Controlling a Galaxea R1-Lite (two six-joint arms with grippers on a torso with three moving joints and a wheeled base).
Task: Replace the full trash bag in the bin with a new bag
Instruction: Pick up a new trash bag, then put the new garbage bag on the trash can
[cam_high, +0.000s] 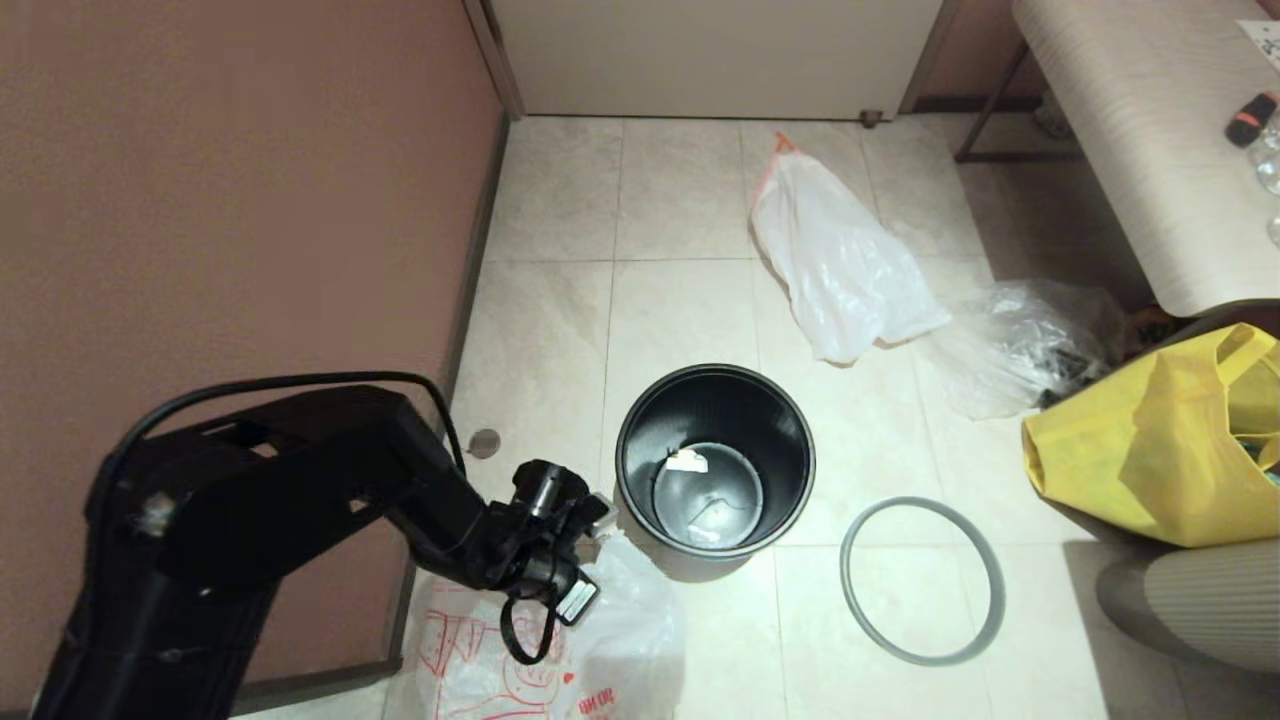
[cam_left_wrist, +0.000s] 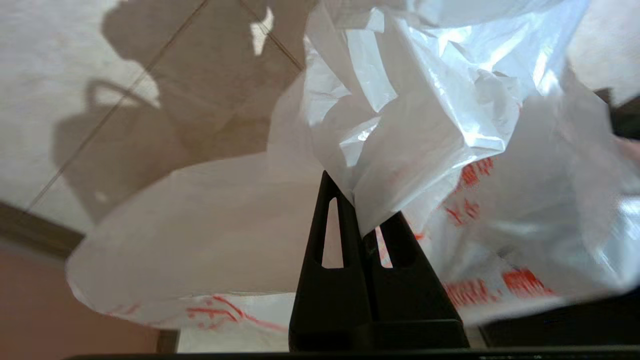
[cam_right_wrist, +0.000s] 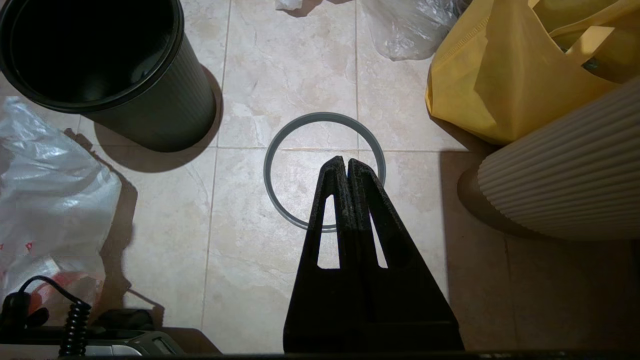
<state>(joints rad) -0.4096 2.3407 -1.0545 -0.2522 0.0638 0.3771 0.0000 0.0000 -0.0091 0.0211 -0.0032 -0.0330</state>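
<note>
Pinched between the left gripper's (cam_left_wrist: 361, 212) black fingers is a fold of the new bag (cam_left_wrist: 425, 125), a thin translucent white plastic bag printed with red line drawings and red lettering. From the head camera, that gripper (cam_high: 585, 545) sits low beside the bin's near-left side, with the printed bag (cam_high: 620, 640) crumpled on the pale tiled floor (cam_high: 560, 300) beneath it. The bin (cam_high: 640, 440), a small round black plastic wastebasket, stands upright and unlined (a few white scraps lie at its bottom). Its thin grey hoop (cam_high: 845, 565) lies flat on the tiles just to its right. The full trash bag (cam_high: 840, 260), milky white with orange-red handle tips, lies on the floor beyond the bin. The right gripper (cam_right_wrist: 347, 165) points toward the hoop (cam_right_wrist: 272, 165) with its fingers pressed together, holding nothing. A yellow tote bag (cam_high: 1130, 450) sits at the right.
</note>
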